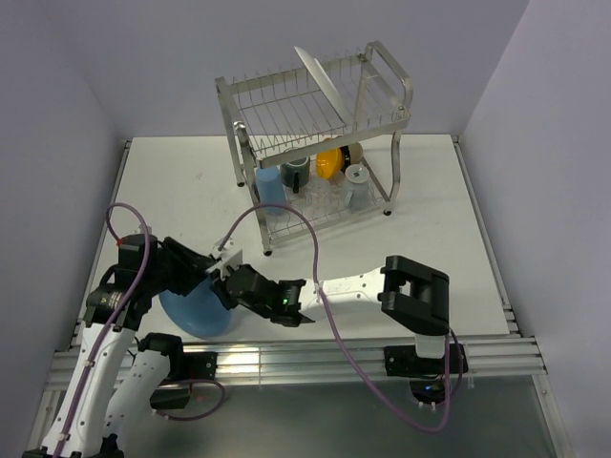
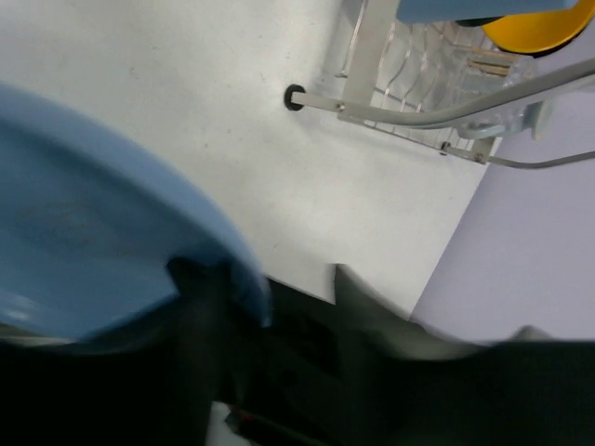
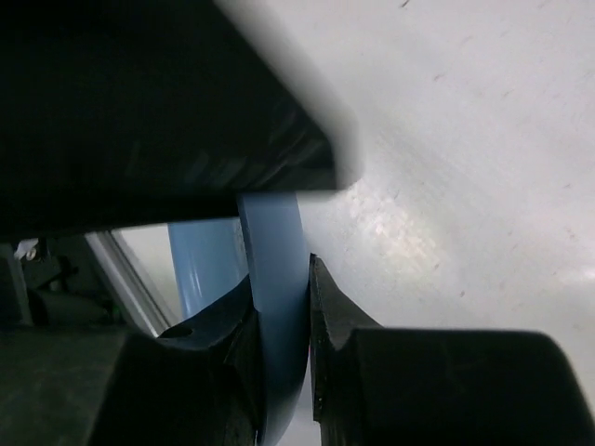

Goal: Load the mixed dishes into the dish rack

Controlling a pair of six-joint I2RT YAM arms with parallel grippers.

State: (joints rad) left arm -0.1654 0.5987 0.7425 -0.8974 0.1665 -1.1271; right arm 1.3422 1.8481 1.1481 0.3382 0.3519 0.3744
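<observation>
**White surface, one plate left to rack**

The white surface (image 1: 430, 219) sits between plain lilac walls, with the dish rack (image 1: 395, 167) at its far middle. The rack is partly full: a white plate (image 1: 320, 76) leans on edge in the top tier, and below it stand the blue cup (image 1: 269, 184), dark mug (image 1: 296, 172), orange bowl (image 1: 329, 162) and pale grey-blue mug (image 1: 356, 176).

The light blue plate (image 1: 186, 313) is at the near left, well apart from the rack. The right gripper (image 3: 279, 316) is clamped on its rim, one finger on each face. The left gripper (image 1: 212, 269) is just beside the same edge, but it is open and does not grip the plate.

This looks like the pick-up of the final dish, possibly a pass between arms. Next, the plate must be lifted, turned on edge, carried far across and lowered into a free top-tier slot beside the white plate without striking the wires.
</observation>
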